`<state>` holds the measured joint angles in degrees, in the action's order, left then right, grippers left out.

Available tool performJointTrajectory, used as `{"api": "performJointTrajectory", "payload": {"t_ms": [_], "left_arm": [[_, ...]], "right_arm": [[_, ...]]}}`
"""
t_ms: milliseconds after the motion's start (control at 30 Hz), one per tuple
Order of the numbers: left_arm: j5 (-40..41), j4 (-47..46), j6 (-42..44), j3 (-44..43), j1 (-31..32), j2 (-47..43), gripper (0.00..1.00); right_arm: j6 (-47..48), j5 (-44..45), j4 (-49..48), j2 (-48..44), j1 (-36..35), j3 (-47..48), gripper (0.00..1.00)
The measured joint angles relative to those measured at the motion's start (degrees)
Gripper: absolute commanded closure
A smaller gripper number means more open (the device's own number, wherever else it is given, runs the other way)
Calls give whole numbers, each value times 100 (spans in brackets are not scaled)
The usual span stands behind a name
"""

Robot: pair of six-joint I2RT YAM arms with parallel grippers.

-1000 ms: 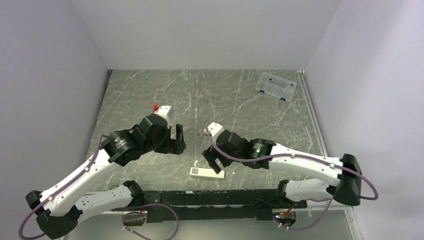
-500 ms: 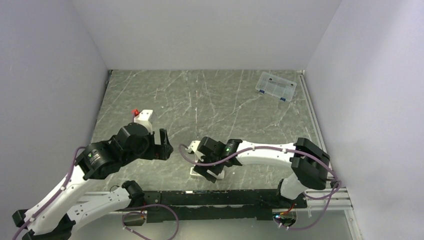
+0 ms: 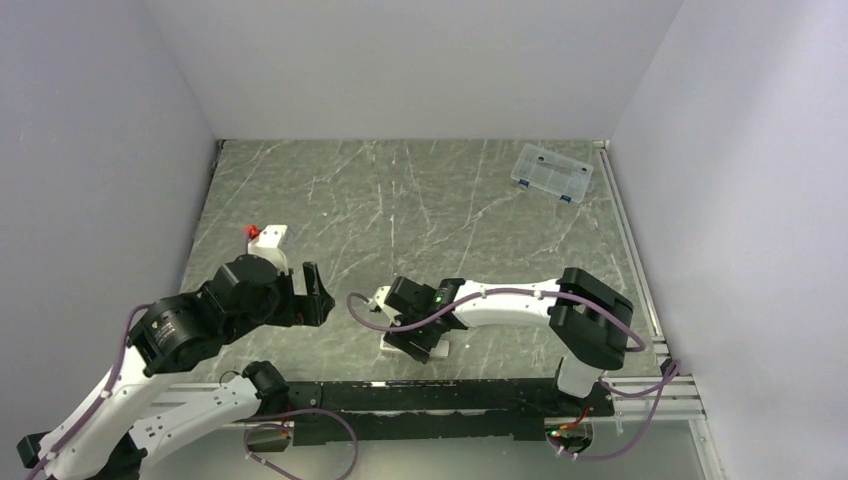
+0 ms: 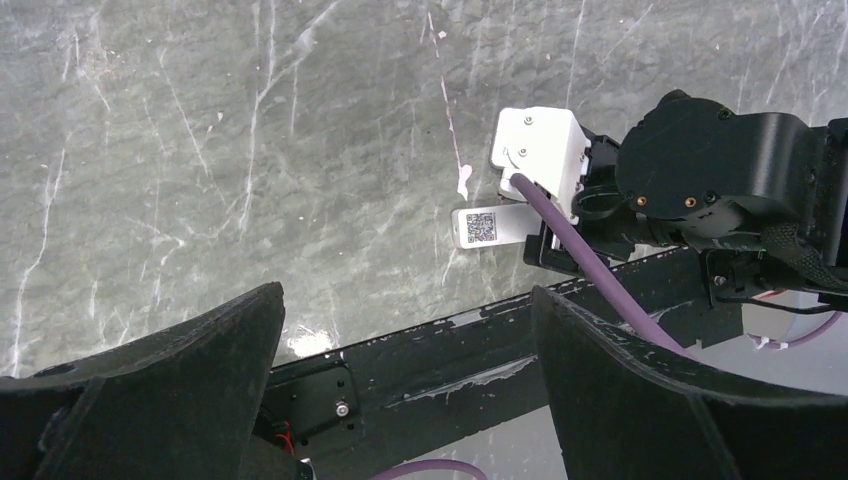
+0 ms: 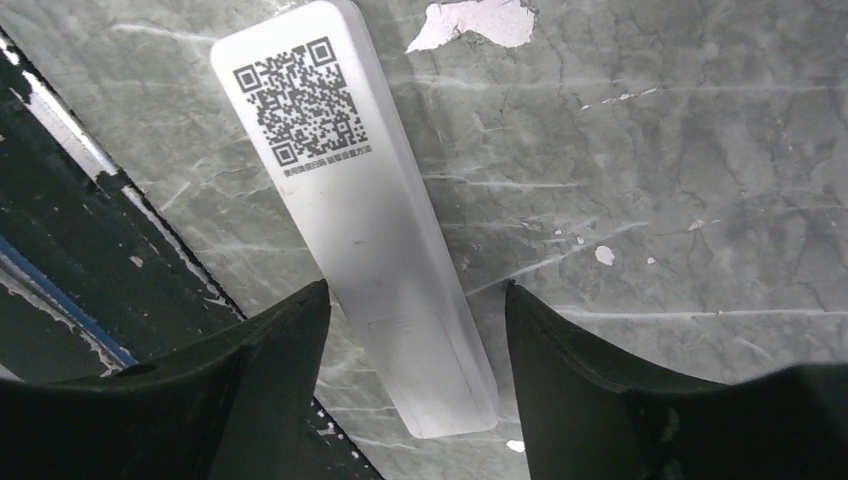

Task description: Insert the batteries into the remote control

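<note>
A grey marbled table carries everything. The left gripper hovers near left, jaws spread wide, empty. The right gripper sits low at the near edge, jaws partly apart. A clear plastic compartment box lies far right. The slim white plastic remote control, QR label up, lies between the right gripper's fingers, unclamped.

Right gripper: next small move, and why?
Probably close the right gripper on the remote: its fingers straddle the end away from the QR label, with a gap beside one finger, and the remote lies flat on the table.
</note>
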<state>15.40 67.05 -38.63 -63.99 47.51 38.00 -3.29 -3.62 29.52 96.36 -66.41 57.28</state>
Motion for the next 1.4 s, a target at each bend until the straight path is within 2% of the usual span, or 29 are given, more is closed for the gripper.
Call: {"api": "performJointTrajectory", "payload": {"t_ms": [167, 467, 700, 967, 1400], "left_arm": [[13, 74, -7, 0, 0, -46, 1], [13, 92, -55, 2, 0, -72, 1], [-61, -74, -144, 155, 0, -31, 0], [-503, -590, -149, 516, 0, 48, 1], [-1788, -1639, -98, 1045, 0, 328, 1]], "right_arm": [[-52, 11, -9, 52, 0, 0, 47], [-291, 22, -94, -63, -4, -127, 100], [-516, 9, -245, -455, 4, -549, 100], [-800, -203, -564, -1189, 66, -1104, 100], [-1268, -1681, -1285, -2964, 866, -2096, 100]]}}
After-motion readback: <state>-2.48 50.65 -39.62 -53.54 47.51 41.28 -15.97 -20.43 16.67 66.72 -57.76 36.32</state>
